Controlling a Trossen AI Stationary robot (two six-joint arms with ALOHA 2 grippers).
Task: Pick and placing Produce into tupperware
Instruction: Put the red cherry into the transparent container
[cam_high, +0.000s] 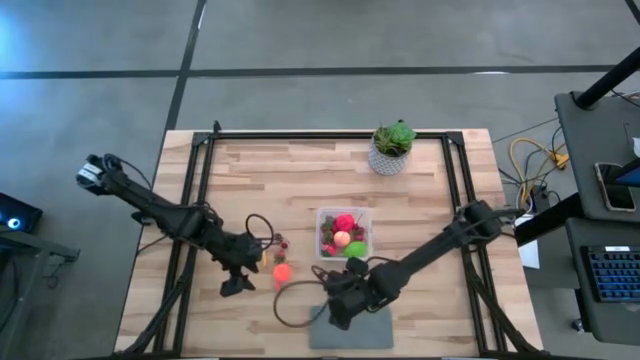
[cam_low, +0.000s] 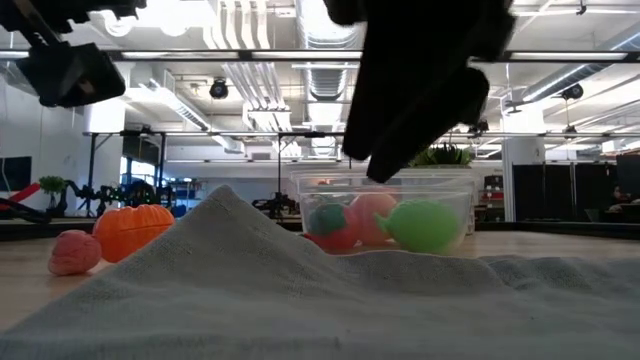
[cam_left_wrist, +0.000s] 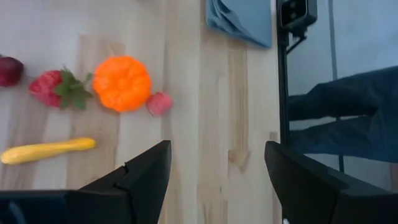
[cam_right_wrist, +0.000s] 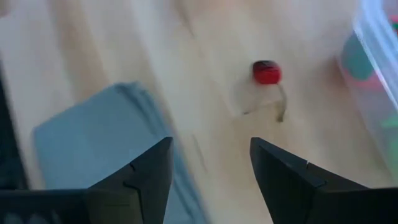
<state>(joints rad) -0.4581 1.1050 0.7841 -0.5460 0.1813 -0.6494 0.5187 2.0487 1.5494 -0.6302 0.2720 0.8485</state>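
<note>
The right claw (cam_high: 338, 312) hangs open and empty over the grey cloth (cam_right_wrist: 93, 146), with the clear tupperware (cam_high: 345, 234) holding produce just beyond it. The left claw (cam_high: 237, 285) is open too, with the orange pumpkin (cam_left_wrist: 122, 83), strawberry (cam_left_wrist: 57, 89) and yellow squash (cam_left_wrist: 46, 150) lying ahead on the table (cam_high: 290, 180).

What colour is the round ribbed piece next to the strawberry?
Bright orange pumpkin, clearest in the left wrist view.
</note>
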